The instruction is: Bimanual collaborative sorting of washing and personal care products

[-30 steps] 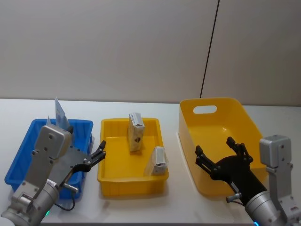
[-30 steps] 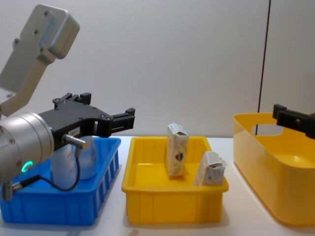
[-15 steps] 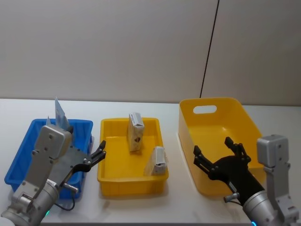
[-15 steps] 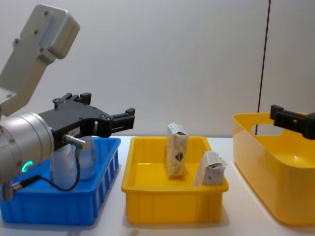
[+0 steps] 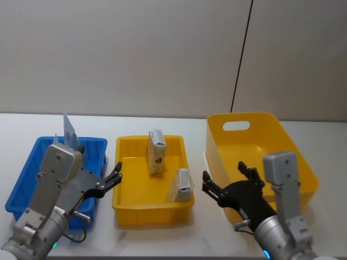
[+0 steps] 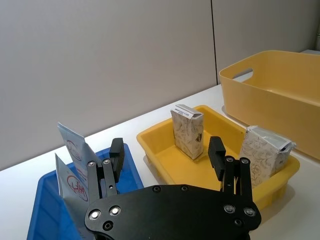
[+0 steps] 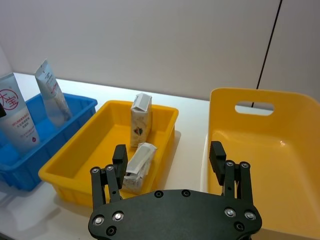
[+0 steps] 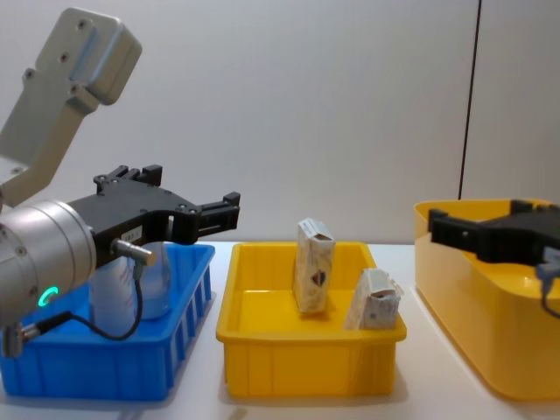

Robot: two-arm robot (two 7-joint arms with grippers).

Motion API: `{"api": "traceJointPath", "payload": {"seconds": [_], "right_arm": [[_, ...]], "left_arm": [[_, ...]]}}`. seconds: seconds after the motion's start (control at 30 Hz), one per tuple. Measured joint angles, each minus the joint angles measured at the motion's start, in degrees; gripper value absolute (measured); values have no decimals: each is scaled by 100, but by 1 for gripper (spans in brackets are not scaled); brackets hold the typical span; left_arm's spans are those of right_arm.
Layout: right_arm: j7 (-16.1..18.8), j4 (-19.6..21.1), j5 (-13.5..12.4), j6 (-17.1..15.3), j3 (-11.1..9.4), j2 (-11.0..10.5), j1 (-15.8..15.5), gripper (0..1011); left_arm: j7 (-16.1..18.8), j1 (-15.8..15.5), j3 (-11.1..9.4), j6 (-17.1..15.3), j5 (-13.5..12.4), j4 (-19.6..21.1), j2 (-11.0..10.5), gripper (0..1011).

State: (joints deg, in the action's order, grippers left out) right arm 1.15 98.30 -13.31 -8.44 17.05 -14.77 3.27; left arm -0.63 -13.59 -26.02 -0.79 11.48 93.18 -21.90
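At the left, the left gripper [image 5: 114, 177] hangs with fingers spread and empty over the inner edge of the blue crate [image 5: 21, 181], where the big white tube [image 7: 17, 116] and the slimmer bluish tube [image 7: 50, 92] stand upright. In the yellow tray [image 5: 152, 209] at the middle of the bench [image 5: 203, 234] sit two cream cartons, the upright carton [image 5: 156, 153] at the back and the leaning carton [image 5: 182, 186] near the front right corner. The right gripper [image 5: 224, 177], fingers wide and holding nothing, has swung leftward off the deep yellow bin [image 5: 293, 142] to its near-left rim — closing on the leaning carton, I'd judge, so a pick looks next.
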Motion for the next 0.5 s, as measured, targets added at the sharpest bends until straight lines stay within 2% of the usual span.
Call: {"api": "traceJointPath", "payload": {"seconds": [0.5], "right_arm": [[-222, -580, 166, -762, 216, 461, 517, 1004]], "left_arm": [[0, 0, 0, 0, 0, 0, 0, 1002]]}}
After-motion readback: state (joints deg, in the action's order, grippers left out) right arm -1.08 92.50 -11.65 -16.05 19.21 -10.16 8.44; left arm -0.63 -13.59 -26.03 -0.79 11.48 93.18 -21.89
